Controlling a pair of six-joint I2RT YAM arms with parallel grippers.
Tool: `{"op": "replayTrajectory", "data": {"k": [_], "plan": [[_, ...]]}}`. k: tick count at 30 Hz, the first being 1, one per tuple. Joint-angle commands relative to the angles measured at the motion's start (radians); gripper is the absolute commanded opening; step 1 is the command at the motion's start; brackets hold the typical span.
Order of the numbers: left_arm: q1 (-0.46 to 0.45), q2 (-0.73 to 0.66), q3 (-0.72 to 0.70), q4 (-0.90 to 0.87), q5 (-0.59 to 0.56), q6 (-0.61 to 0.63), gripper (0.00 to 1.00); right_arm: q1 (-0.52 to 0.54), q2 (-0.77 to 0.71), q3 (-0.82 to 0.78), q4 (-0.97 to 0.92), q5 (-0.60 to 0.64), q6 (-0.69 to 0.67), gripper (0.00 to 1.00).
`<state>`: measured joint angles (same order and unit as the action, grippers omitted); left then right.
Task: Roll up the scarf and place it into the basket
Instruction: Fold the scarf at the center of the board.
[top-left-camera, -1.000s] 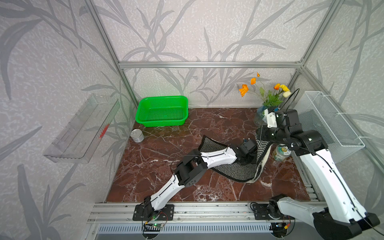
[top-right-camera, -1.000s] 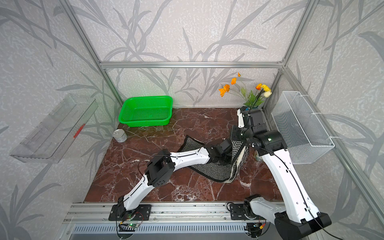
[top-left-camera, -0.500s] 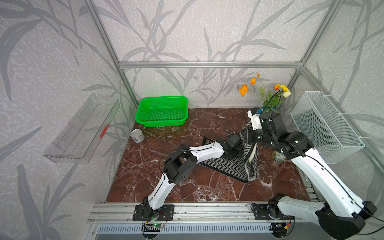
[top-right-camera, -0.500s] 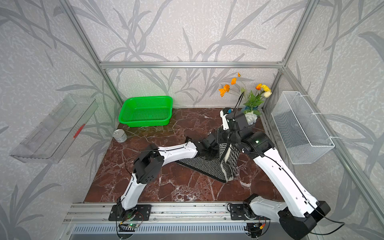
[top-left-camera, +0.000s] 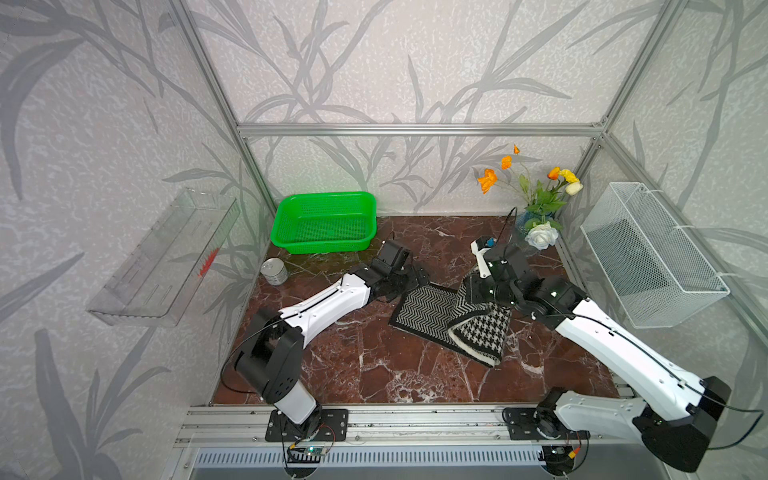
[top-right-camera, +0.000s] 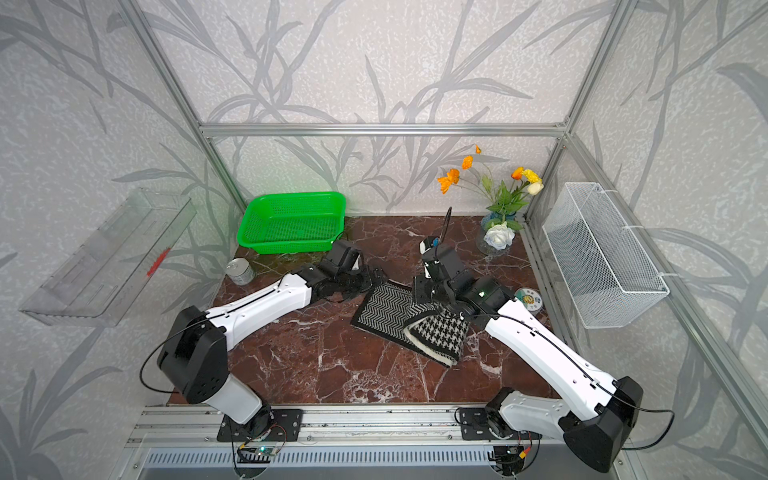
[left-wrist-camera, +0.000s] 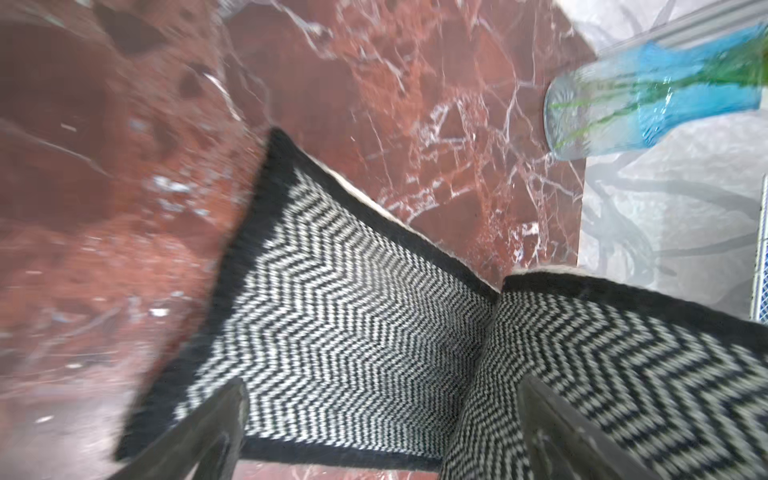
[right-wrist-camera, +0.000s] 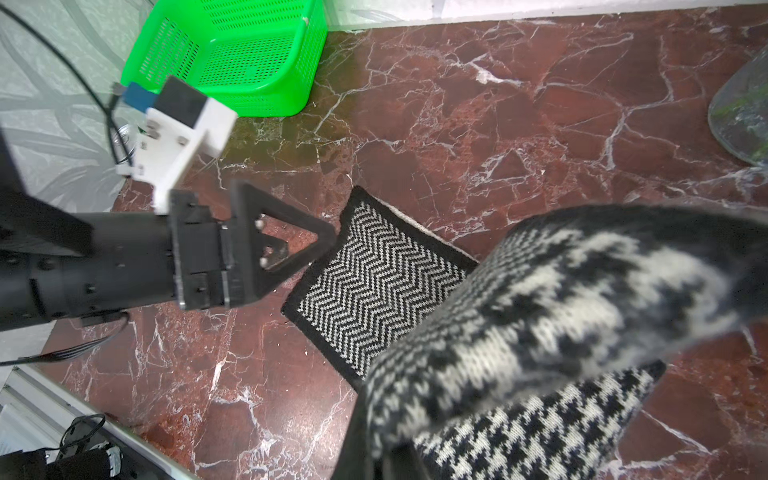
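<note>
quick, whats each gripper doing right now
Left gripper: open, holding nothing, over the scarf.
Right gripper: shut on the scarf, holding a fold up.

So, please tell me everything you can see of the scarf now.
The scarf is a black-and-white knit, herringbone on one face, houndstooth on the other, with black border and cream edge. One end lies flat on the marble table, herringbone up; the rest is folded over it, houndstooth out, lifted by the shut right pincer. The open left pincer is over the flat end.
</note>
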<state>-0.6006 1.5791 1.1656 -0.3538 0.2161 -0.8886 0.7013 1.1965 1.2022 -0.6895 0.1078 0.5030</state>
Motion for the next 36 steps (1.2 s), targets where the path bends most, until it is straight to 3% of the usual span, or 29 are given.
{"op": "replayTrajectory", "data": {"k": [1, 13, 19, 30, 36], "plan": [[0.031, -0.036, -0.04, -0.054, -0.002, 0.077, 1.0, 0.009, -0.009, -0.019, 0.036, 0.014, 0.02, 0.02], [0.096, -0.004, 0.015, -0.085, 0.049, 0.106, 1.0, 0.007, -0.369, -0.012, -0.368, 0.225, 0.025, 0.02], [0.096, 0.027, 0.012, -0.042, 0.093, 0.069, 1.0, 0.007, -0.457, -0.013, -0.482, 0.287, 0.042, 0.04], [0.091, 0.071, -0.032, 0.031, 0.147, 0.036, 0.99, 0.006, -0.283, -0.054, -0.276, 0.197, 0.019, 0.05], [0.001, 0.092, -0.008, 0.026, 0.122, 0.053, 0.99, 0.006, -0.309, -0.028, -0.246, 0.208, 0.026, 0.05]]}}
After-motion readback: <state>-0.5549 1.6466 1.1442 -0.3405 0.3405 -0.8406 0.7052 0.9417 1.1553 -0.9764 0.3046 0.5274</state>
